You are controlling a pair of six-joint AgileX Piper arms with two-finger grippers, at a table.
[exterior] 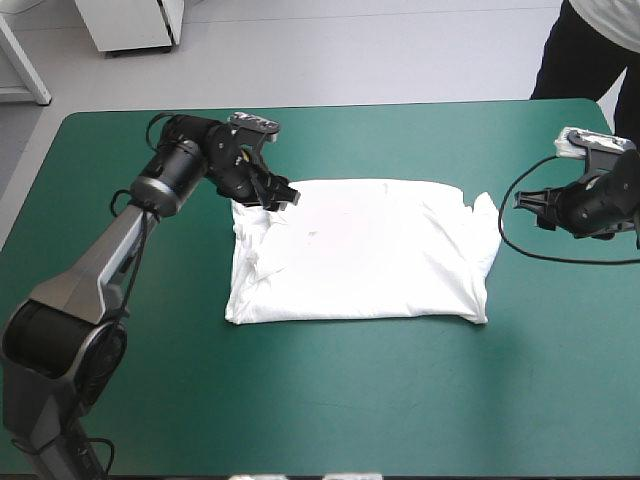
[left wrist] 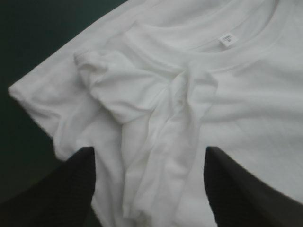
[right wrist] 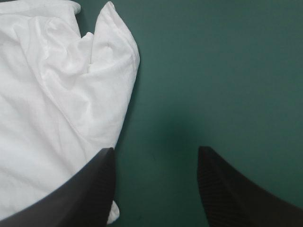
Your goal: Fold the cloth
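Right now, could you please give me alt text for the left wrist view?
The white T-shirt lies rumpled on the teal-green cover, its collar and neck label showing. The left pincer stands open over a bunched fold of it.

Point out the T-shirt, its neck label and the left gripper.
T-shirt [exterior: 370, 250], high view, middle of its spread body.
neck label [left wrist: 226, 40], left wrist view, centre of the tag.
left gripper [exterior: 279, 196], high view, between its fingertips.
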